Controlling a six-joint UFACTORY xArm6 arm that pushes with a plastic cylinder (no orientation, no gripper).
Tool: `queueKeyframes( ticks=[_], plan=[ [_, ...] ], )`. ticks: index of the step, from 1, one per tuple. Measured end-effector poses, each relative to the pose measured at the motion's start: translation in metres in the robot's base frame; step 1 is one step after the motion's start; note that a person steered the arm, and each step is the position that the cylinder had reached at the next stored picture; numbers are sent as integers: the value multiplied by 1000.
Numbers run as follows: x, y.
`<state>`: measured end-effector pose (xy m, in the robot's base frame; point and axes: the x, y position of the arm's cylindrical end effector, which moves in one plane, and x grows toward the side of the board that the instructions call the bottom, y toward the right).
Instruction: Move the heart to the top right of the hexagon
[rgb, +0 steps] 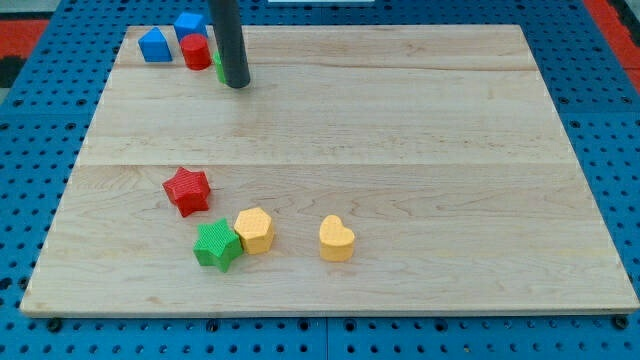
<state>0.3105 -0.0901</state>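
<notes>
A yellow heart (336, 238) lies near the view's bottom centre of the wooden board. A yellow hexagon (254, 230) sits to its left, with a gap between them. My tip (236, 84) rests on the board near the view's top left, far from both. It stands just right of a green block (219, 66) that it mostly hides.
A green star (217, 245) touches the hexagon's left side. A red star (187, 190) lies above and left of them. Near the top left corner sit a blue block (155, 45), a red cylinder (195, 51) and another blue block (189, 24). The wooden board (420, 130) lies on a blue pegboard.
</notes>
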Motion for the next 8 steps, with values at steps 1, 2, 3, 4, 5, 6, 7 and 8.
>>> queueKeyframes(
  ticks=[1, 2, 3, 4, 5, 6, 7, 8],
  plan=[
    [39, 106],
    [125, 180],
    [205, 206],
    [244, 169],
    [247, 147],
    [254, 111],
    [282, 108],
    [239, 97]
  ],
)
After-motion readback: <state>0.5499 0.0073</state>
